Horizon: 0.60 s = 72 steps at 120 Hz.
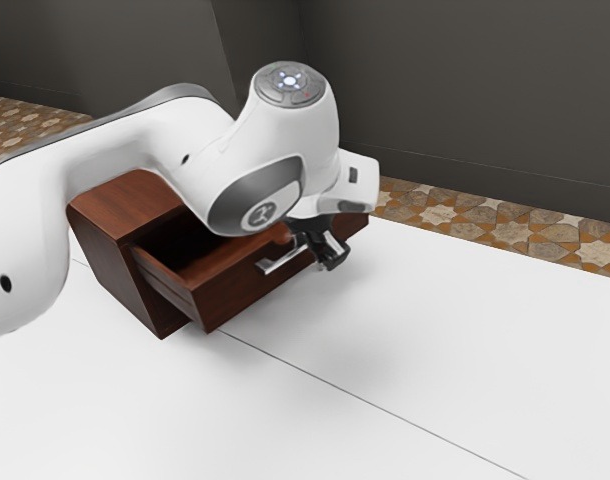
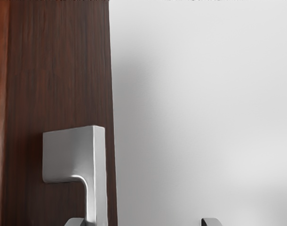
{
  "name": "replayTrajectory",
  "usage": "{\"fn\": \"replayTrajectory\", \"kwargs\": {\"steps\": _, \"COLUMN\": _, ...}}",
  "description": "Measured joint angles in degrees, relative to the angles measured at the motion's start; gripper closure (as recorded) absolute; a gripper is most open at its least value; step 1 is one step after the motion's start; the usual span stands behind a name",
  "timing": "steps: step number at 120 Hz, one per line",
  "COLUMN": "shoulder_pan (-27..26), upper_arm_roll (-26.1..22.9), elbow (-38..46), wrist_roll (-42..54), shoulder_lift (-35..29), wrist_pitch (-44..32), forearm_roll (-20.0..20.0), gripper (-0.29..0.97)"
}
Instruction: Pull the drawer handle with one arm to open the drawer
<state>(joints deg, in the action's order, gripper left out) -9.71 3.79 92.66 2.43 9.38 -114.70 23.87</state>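
Observation:
A dark wooden cabinet stands on the white table. Its drawer is slid partway out, and the hollow inside shows behind the front panel. A silver bar handle sticks out from the drawer front. My black gripper hangs at the handle's end nearer the exterior view's right. In the wrist view the drawer front and the handle lie just under the hand. The handle sits close beside one fingertip, while the other fingertip is far off over the table. The gripper is open.
The white arm arches over the cabinet and hides its top and rear. The table stretches wide toward the exterior view's right and front. A patterned tile floor and dark walls lie beyond the table's far edge.

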Motion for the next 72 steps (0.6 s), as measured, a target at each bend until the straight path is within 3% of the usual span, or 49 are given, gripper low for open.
{"fn": "replayTrajectory", "kwargs": {"steps": 39, "shoulder_pan": -1.1, "upper_arm_roll": 0.0, "elbow": 0.0, "wrist_roll": -2.4, "shoulder_lift": 0.1, "wrist_pitch": 0.2, "forearm_roll": 0.5, "gripper": 0.40}}
{"fn": "replayTrajectory", "kwargs": {"steps": 72, "shoulder_pan": -1.4, "upper_arm_roll": 0.0, "elbow": 0.7, "wrist_roll": -4.0, "shoulder_lift": -0.3, "wrist_pitch": 0.3, "forearm_roll": 0.6, "gripper": 0.32}}
